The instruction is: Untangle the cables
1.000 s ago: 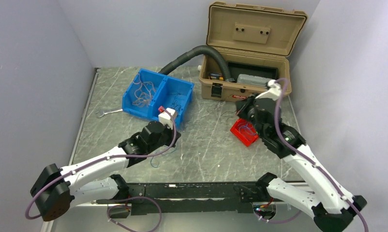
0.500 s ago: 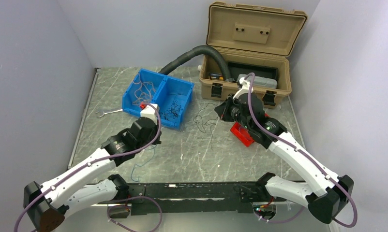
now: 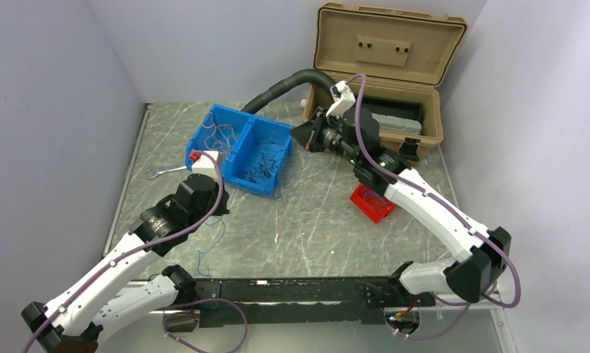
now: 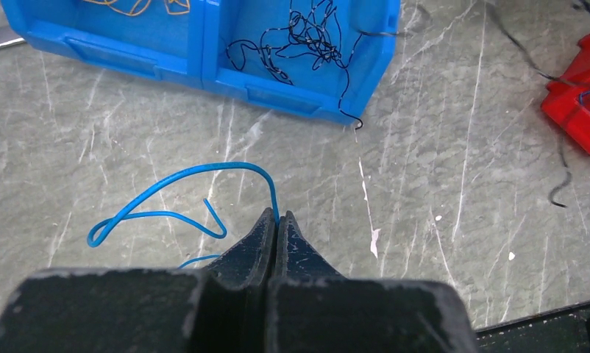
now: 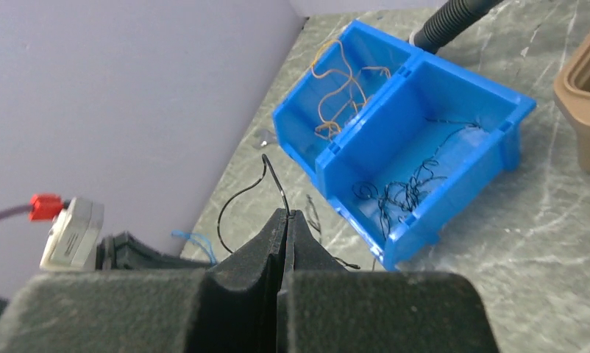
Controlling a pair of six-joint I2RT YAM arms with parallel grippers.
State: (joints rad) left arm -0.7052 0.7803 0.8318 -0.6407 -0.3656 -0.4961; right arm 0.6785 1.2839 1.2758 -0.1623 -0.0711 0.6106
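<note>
light: bright, even | shadows: faint, soft | focus: near fingers point(image 4: 233, 294) slightly blurred

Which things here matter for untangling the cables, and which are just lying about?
Job: pinched blue wire; pinched black wire; black wires and yellow wires in the blue bin; red tray.
Lying about: wrench; tan case; black hose.

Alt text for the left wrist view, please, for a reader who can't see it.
The left tool, shut, pinches one end of a looping blue wire over the grey marbled table. Beyond it sits a blue bin holding tangled black wires; a red tray shows at the right edge.
</note>
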